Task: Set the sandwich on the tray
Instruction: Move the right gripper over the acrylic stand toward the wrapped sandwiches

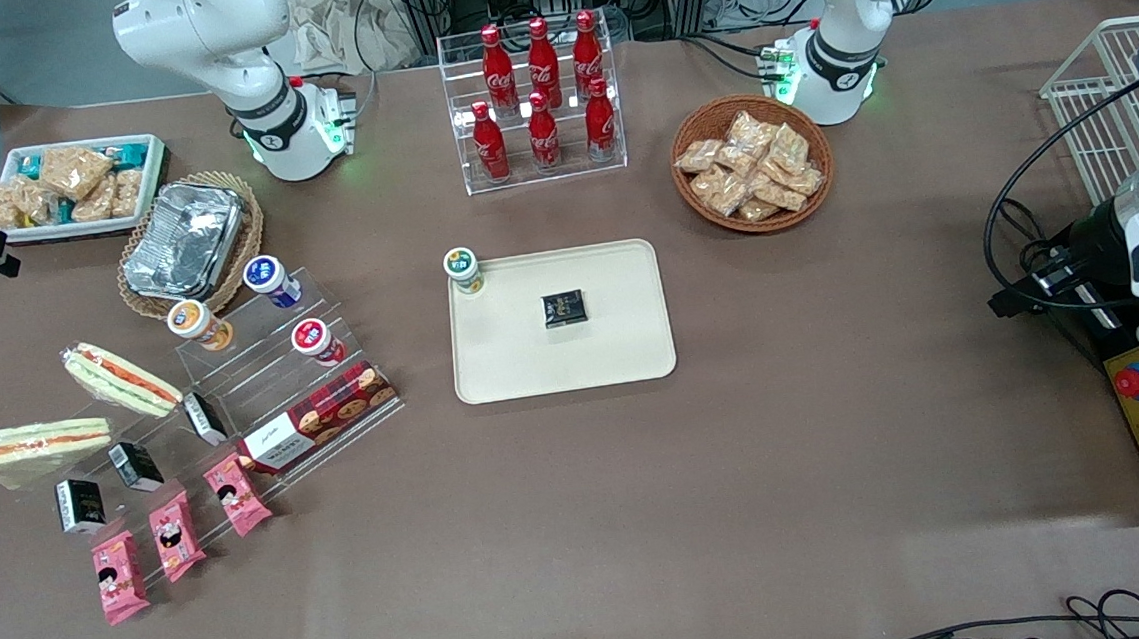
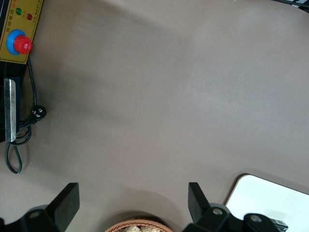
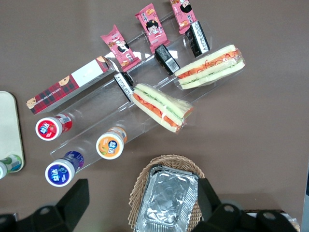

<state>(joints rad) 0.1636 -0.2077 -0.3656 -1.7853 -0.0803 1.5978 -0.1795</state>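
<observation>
1. The sandwich (image 1: pixel 25 443), the paler wedge with a thin orange filling, lies on the clear stand toward the working arm's end, well apart from the tray. In the wrist view it (image 3: pixel 210 66) sits beside the black packets, untouched.
2. A second sandwich (image 1: pixel 121 379) rests just beside it on the clear stand (image 1: pixel 263 381), farther from the front camera. It is not the one to take.
3. The gripper (image 3: pixel 142 188) hangs high above the foil dish (image 3: pixel 166 200) in its basket, with its fingers (image 3: pixel 75 195) spread wide and nothing between them. It is near the sandwich but not over it, and it shows at the left edge of the front view.
4. The tray (image 1: pixel 572 359) sits mid-table and already carries a small cup (image 1: pixel 463 270) at one corner and a black box (image 1: pixel 564 308) near its middle. Bare tray surface nearer the front camera looks ample for the wedge.
5. Judged from this, the task has barely begun: no grasp is made. The arm has yet to move over the paler wedge, descend, close on it, lift, carry it to the tray and let go.
</observation>
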